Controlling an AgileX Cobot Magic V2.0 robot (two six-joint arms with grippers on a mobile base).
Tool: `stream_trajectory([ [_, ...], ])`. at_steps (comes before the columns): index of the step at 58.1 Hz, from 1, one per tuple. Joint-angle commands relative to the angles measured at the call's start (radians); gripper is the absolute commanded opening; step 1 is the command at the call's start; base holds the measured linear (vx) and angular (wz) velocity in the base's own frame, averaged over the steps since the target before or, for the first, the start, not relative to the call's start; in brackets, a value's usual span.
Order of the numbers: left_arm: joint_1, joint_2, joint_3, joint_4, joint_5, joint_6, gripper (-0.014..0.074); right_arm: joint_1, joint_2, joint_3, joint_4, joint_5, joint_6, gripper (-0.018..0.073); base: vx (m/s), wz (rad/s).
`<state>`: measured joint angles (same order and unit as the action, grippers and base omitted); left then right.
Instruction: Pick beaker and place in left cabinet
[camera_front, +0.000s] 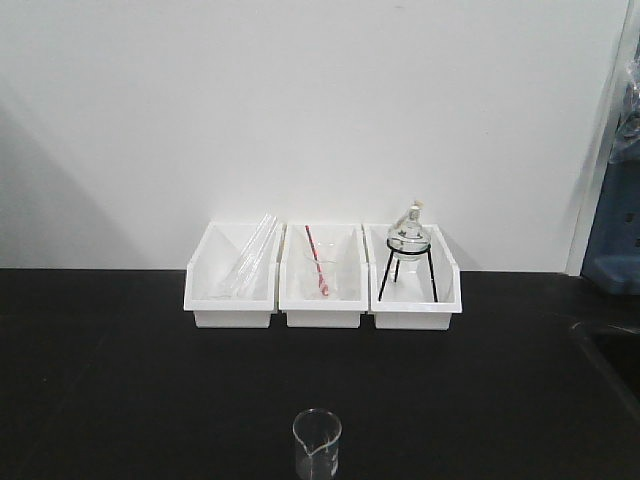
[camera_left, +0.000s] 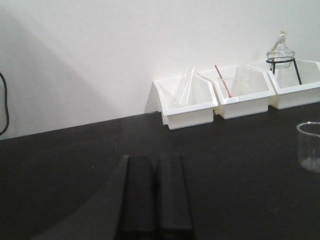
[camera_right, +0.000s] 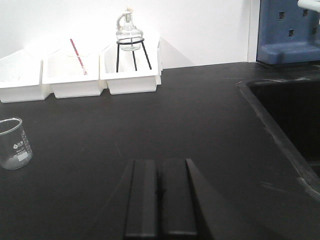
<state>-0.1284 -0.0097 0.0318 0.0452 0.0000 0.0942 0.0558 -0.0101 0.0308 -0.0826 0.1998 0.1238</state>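
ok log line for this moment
beaker: upright on black countertop, ungrasped | left jaws: shut, empty | right jaws: shut, empty | cabinet: not in view

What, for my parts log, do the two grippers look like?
The left gripper and right gripper look alike: each has two flat, matte black, rectangular fingers on a black base. No markings or cables show on them.

Both grippers closed and empty

The left gripper (camera_left: 155, 197) has its two dark fingers pressed flat together, pointing forward and holding nothing. The right gripper (camera_right: 161, 197) is the same, its jaws meeting along a thin seam, with nothing between them.
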Motion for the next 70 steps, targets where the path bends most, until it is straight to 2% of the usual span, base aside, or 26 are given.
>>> stream_trajectory([
  [1,-0.001,-0.019,0.016,-0.003,-0.075,-0.003,0.0001,-0.004,-0.005,0.006,-0.012,-0.080,-0.003,-0.0006,0.00,0.00],
  [59,-0.001,-0.019,0.016,-0.003,-0.075,-0.003,0.0001,-0.004,-0.005,0.005,-0.012,-0.089,-0.003,-0.0006,0.00,0.00],
  [70,-0.001,-0.019,0.016,-0.003,-0.075,-0.003,0.0001,-0.004,-0.005,0.005,-0.020,-0.188,0.001,-0.0006,0.00,0.00],
])
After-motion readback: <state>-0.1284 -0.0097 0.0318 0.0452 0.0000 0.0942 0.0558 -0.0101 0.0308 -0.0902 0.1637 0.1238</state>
